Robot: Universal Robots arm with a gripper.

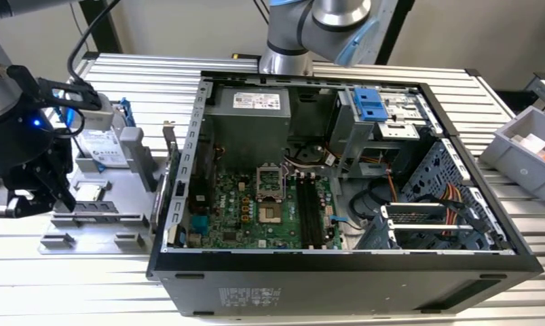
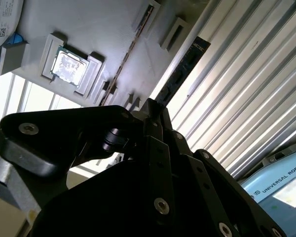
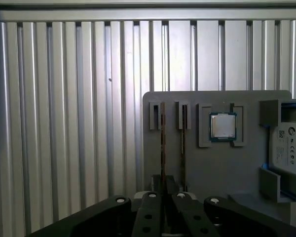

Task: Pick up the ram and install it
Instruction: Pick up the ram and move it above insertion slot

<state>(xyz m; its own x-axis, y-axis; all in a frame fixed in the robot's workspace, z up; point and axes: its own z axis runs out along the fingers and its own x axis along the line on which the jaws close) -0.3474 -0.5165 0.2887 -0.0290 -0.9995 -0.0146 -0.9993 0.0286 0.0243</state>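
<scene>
The ram (image 2: 180, 74) is a long, dark, narrow stick running out from between my fingertips, and my gripper (image 2: 153, 111) is shut on its near end. In the first wrist view the ram (image 3: 163, 143) appears edge-on as a thin line above the gripper (image 3: 164, 185), over the grey holder tray (image 3: 212, 168). In the exterior view my gripper (image 1: 36, 197) hangs over that tray (image 1: 96, 227) at the exterior view's left, beside the open computer case (image 1: 345, 265). The long black memory slots (image 1: 310, 210) lie on the green motherboard inside the case.
The tray also carries a small square silver chip (image 3: 222, 126) and a silver hard drive in a blue frame (image 1: 100, 146). A second ram stick stands edge-on in the tray beside the held stick. A grey bin (image 1: 526, 149) stands at the exterior view's right on the ribbed metal table (image 1: 145, 75).
</scene>
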